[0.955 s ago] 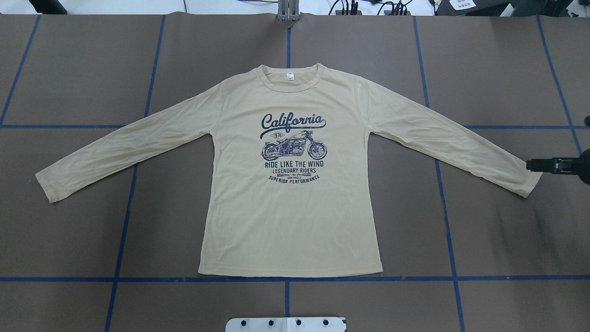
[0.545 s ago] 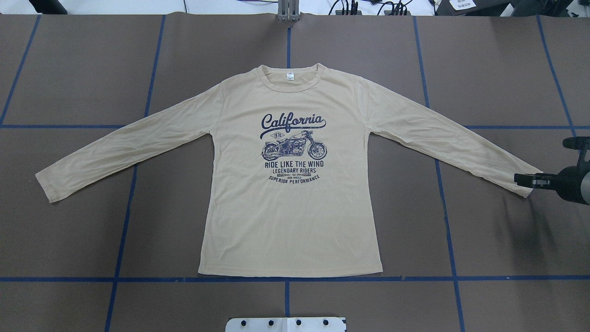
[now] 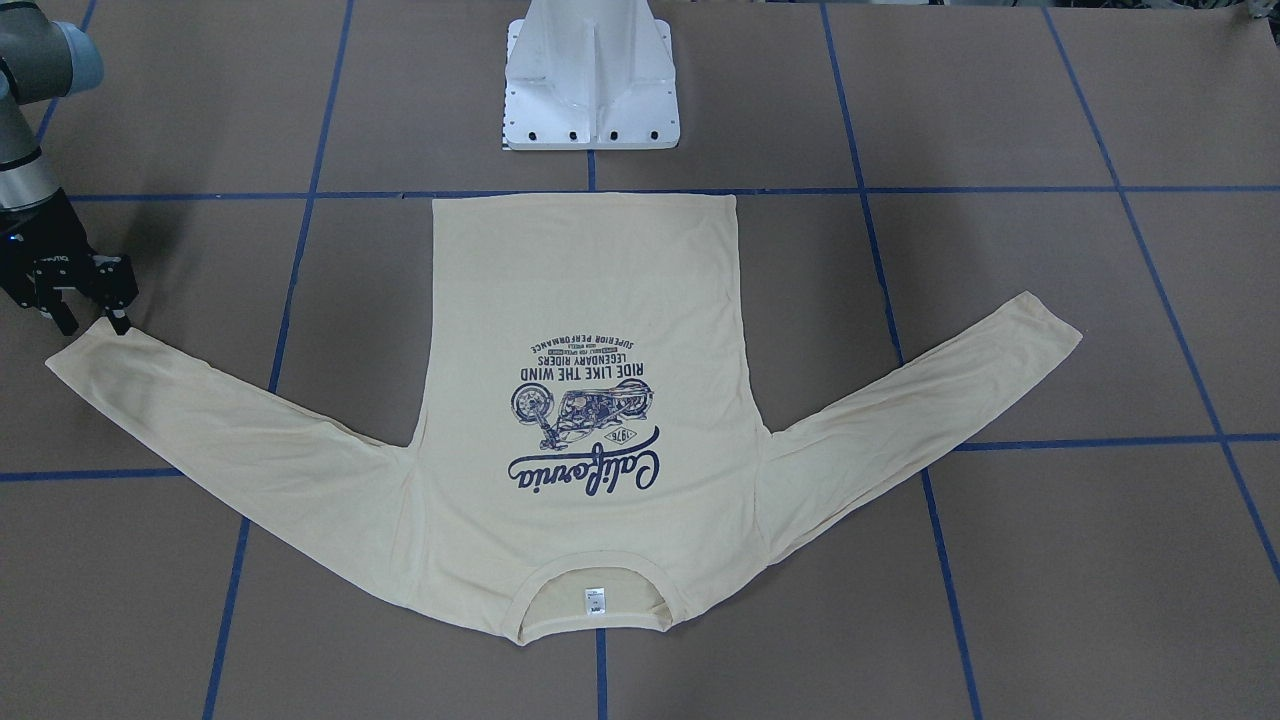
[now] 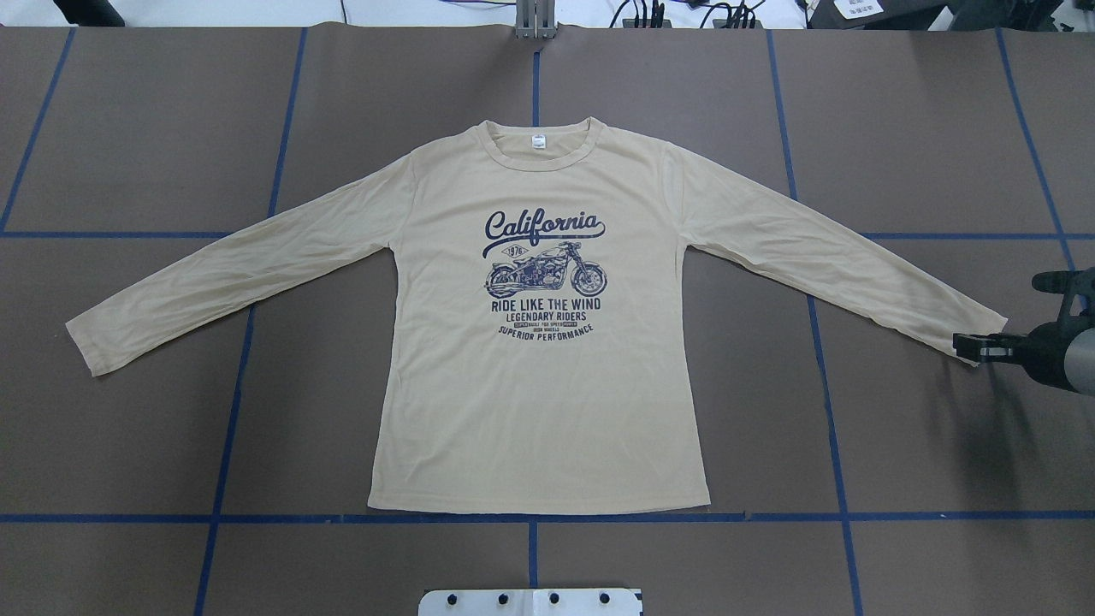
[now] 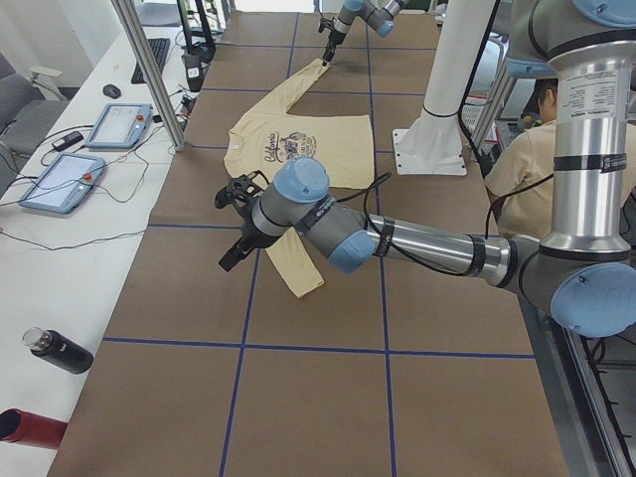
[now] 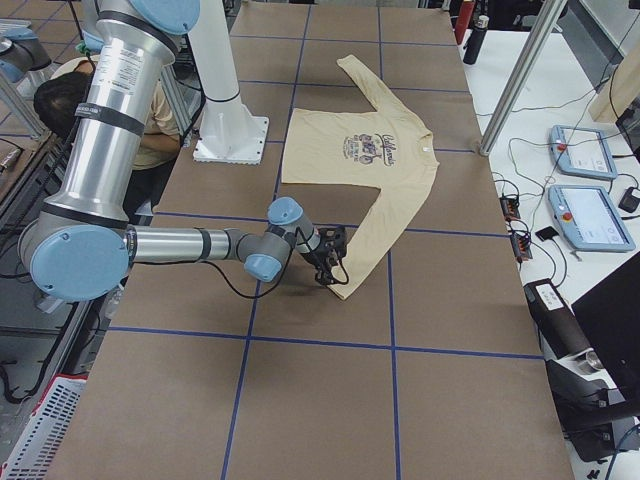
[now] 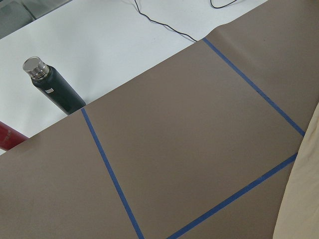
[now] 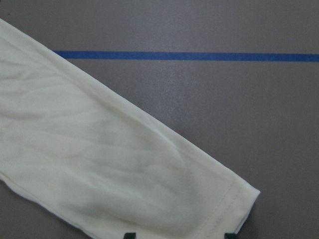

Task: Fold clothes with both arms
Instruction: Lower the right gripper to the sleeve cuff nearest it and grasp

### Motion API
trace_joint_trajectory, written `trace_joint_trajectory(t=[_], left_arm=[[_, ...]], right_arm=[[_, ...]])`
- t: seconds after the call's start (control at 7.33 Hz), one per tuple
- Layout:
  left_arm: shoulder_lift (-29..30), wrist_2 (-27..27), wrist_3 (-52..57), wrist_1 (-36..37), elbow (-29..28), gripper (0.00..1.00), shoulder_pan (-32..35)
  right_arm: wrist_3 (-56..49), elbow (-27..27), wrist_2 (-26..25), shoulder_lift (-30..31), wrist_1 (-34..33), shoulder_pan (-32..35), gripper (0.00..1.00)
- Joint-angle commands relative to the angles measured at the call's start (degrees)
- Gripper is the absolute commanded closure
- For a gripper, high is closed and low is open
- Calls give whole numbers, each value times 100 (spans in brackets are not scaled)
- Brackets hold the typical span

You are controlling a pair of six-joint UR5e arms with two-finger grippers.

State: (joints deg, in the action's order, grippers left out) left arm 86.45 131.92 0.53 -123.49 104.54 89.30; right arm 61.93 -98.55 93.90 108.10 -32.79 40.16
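The yellow shirt (image 5: 298, 139) lies flat on the brown table (image 5: 318, 397), with its picture facing up. The big near arm (image 5: 417, 243) reaches across, and its left gripper (image 5: 229, 260) is high above the table. The small far arm (image 5: 363, 12) points its right gripper (image 5: 325, 58) down at the end of the far sleeve. A person (image 5: 532, 164) sits by the white pedestal (image 5: 437, 109).

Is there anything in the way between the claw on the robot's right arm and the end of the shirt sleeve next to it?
Nothing visible. The right claw hangs open right at the sleeve cuff of the shirt, with only the bare brown table covering around them.
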Motion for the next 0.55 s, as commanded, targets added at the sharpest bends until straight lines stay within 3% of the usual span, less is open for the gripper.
trace_joint_trajectory(t=[0.0,0.41], left_arm=[[4,0,0,0,-4,0,0],[4,0,0,0,-4,0,0]], right_arm=[[12,29,-73,18,1,-148,39],[3,38,-82,27,-8,-175,78]])
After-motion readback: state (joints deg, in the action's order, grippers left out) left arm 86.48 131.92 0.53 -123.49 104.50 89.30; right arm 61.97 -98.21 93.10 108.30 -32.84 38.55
